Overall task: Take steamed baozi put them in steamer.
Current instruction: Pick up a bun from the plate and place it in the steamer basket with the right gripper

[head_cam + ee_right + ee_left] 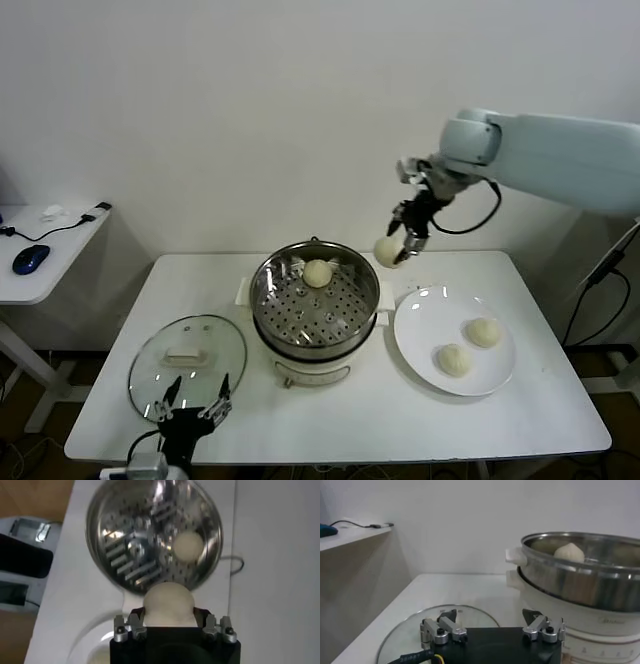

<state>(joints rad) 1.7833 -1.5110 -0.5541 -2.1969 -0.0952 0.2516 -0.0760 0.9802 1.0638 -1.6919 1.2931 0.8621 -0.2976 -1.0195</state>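
The right tool (pixel 401 247) hangs in the air above the far edge of the worktop (pixel 540 410), just beyond the steamer's far right rim, its fingers clamped on one baozi (pixel 387 251). The right wrist view shows that bun (pixel 168 605) seated between the two fingers, with the steamer's perforated tray (pixel 135 545) below it.

The steamer (pixel 315 300) stands at the middle of the worktop, a shiny steel pot on a cream-white base. A second baozi (pixel 318 273) lies on the tray toward the far rim. From the head view the held bun looks to be just outside the rim, though depth there is hard to judge.

Toward the right edge lies a white plate (pixel 420 330) carrying two more buns (pixel 454 360), (pixel 485 332), close together but apart.

The left tool (pixel 196 399) rests low at the near left edge, its fingers spread apart and holding nothing, over the near edge of the glass lid (pixel 187 357) that lies flat on the worktop. The left wrist view shows the side of the steamer's base, where faint grey lettering (pixel 611 622) appears, too small to read. It also shows the tray bun (pixel 569 553) peeking over the rim. The head and left wrist views show the side table (pixel 40 255) at the left with a blue mouse (pixel 30 258).
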